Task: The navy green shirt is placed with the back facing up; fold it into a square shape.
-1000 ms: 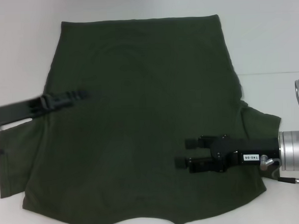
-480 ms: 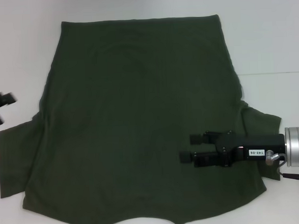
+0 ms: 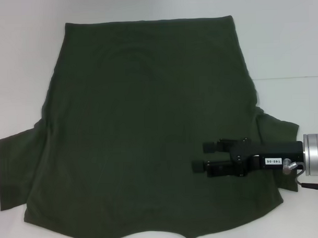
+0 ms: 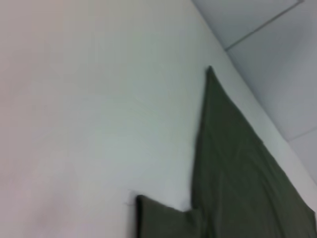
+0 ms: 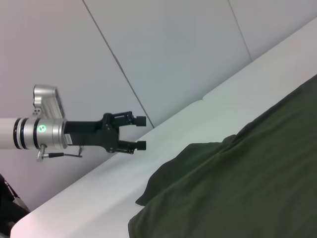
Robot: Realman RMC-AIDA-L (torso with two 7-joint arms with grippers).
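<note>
White surface [image 3: 281, 36] carries the navy green shirt [image 3: 143, 130] spread flat for folding, right tool [image 3: 198, 157] unclenched, hovering over shirt's right side near sleeve, left tool [image 5: 140, 133] released, off beyond shirt's left edge.

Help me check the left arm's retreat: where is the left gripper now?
Gone from the head view; the right wrist view shows the left gripper open above the table, beside the shirt.

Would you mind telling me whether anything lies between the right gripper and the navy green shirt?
Nothing visible does. The right gripper, jaws open, hangs directly over the navy green shirt, which lies flat on the white table. The left gripper is off beyond the shirt's edge.
</note>
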